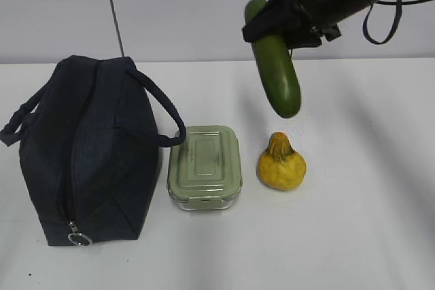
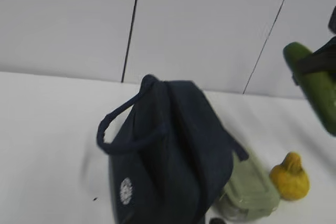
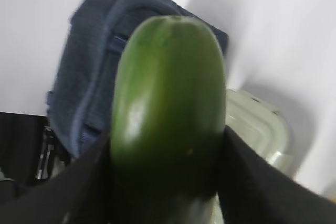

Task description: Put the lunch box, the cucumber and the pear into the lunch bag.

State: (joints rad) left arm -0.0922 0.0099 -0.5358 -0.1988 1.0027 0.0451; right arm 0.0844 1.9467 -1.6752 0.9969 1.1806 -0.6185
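Observation:
My right gripper [image 1: 272,24] is shut on the dark green cucumber [image 1: 275,66] and holds it high above the table, its free end hanging down over the pear. The cucumber fills the right wrist view [image 3: 168,108] between the black fingers [image 3: 252,182]. The yellow pear [image 1: 281,163] stands on the table right of the sage-green lunch box [image 1: 204,166]. The navy lunch bag [image 1: 88,147] stands at the left, its zipper undone, ring pull [image 1: 79,238] at the front. The left wrist view shows the bag [image 2: 168,156], lunch box [image 2: 249,190] and pear [image 2: 290,177]; my left gripper is out of view.
The white table [image 1: 367,236] runs to a pale wall at the back. One bag handle [image 1: 163,110] arcs over toward the lunch box. A dark vertical seam [image 1: 113,10] marks the wall behind the bag.

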